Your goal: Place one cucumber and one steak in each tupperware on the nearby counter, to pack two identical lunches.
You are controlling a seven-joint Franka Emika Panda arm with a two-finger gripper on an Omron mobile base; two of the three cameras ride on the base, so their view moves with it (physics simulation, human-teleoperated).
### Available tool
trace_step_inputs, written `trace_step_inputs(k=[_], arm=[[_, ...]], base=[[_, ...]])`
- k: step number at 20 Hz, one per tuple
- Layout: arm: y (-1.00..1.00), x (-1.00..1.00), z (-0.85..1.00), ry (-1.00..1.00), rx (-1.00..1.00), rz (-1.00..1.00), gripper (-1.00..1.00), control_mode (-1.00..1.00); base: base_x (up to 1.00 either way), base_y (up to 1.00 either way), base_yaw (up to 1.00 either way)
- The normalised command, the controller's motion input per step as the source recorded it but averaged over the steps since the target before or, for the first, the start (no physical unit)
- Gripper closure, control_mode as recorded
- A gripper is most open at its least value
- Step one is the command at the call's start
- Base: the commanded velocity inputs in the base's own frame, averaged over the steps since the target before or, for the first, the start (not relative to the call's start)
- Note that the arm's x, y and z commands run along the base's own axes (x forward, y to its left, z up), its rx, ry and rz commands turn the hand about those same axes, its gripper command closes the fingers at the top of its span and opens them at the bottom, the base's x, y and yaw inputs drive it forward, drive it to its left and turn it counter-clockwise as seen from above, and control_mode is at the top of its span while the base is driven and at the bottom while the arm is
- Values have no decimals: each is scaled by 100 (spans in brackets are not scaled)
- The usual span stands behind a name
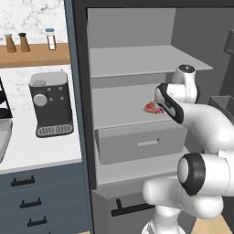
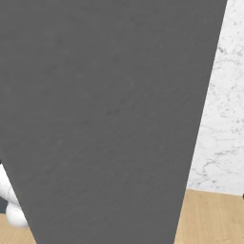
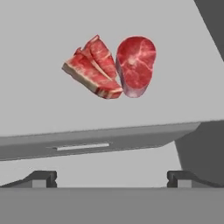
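Wedge steak [image 3: 92, 76] lengthwise upper-left to lower-right.

This is a home kitchen, computer-rendered. A white tabletop [image 1: 41, 151] runs over dark blue-grey drawers [image 1: 32, 201] with black bar handles and carries a black coffee machine [image 1: 50, 105]. Above it a wooden wall shelf [image 1: 34, 55] holds small shakers against a marble backsplash [image 1: 27, 18]. Beside stands a tall open refrigerator-like cabinet [image 1: 137, 64] with grey shelves; raw steaks [image 3: 111, 68] lie on one. The floor [image 2: 214, 219] is light wood.
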Motion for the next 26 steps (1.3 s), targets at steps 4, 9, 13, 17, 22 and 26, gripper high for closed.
trace_step_inputs(k=[4, 9, 13, 17, 22, 26], arm=[[0, 0, -58, 0, -3, 5, -100, -100], [-22, 3, -35, -9, -4, -2, -100, -100], [-4, 17, -13, -17, -1, -8, -100, -100], [0, 38, -1, -12, 2, -10, -100, -100], [-19, 53, -10, 0, 1, -1, -100, -100], [-42, 42, -18, 0, 0, 0, -100, -100]], base=[[0, 0, 0], [0, 0, 0], [0, 0, 0], [0, 0, 0], [0, 0, 0], [0, 0, 0]])
